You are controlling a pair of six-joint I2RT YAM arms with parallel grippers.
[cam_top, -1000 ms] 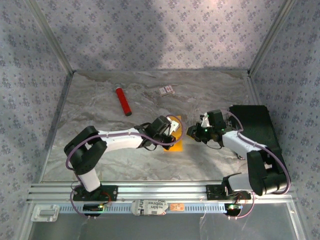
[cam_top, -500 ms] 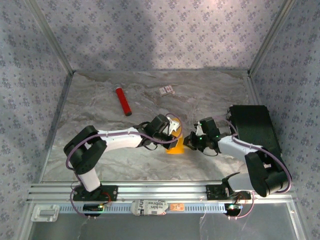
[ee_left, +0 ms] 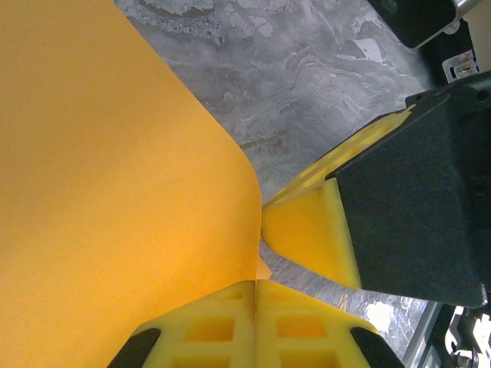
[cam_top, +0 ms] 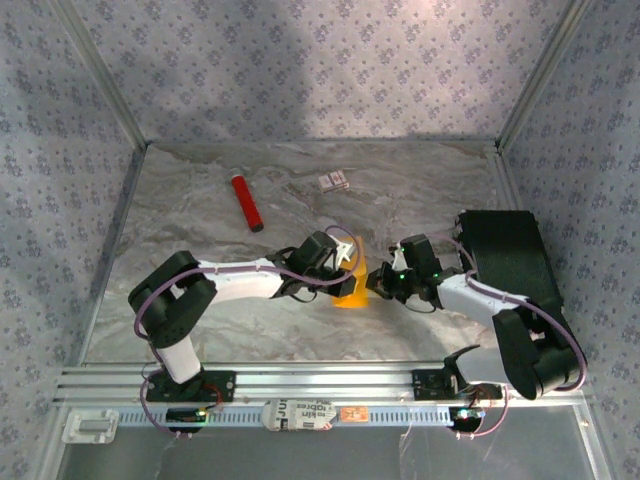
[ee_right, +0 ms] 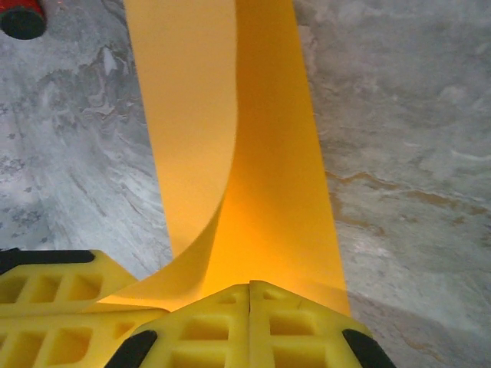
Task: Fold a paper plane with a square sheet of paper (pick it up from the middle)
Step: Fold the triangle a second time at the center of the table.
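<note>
The square sheet of paper (cam_top: 351, 292) is orange-yellow and lies bent upward near the table's middle, between my two grippers. In the left wrist view the sheet (ee_left: 100, 192) rises as a broad curved wall, and my left gripper (ee_left: 255, 285) is shut on its lower edge. My right gripper's yellow finger (ee_left: 307, 230) sits just beside it. In the right wrist view the sheet (ee_right: 261, 153) curls up and away from my right gripper (ee_right: 249, 290), which is shut on it. From above, the left gripper (cam_top: 347, 262) and right gripper (cam_top: 378, 281) stand close together over the paper.
A red cylindrical tube (cam_top: 247, 202) lies at the back left, its end also in the right wrist view (ee_right: 23, 15). A small white card (cam_top: 334, 181) rests farther back. A black box (cam_top: 510, 255) sits against the right wall.
My right gripper has moved left to the sheet and shut on it beside the left gripper. The sheet has bent up and looks narrower from above.
</note>
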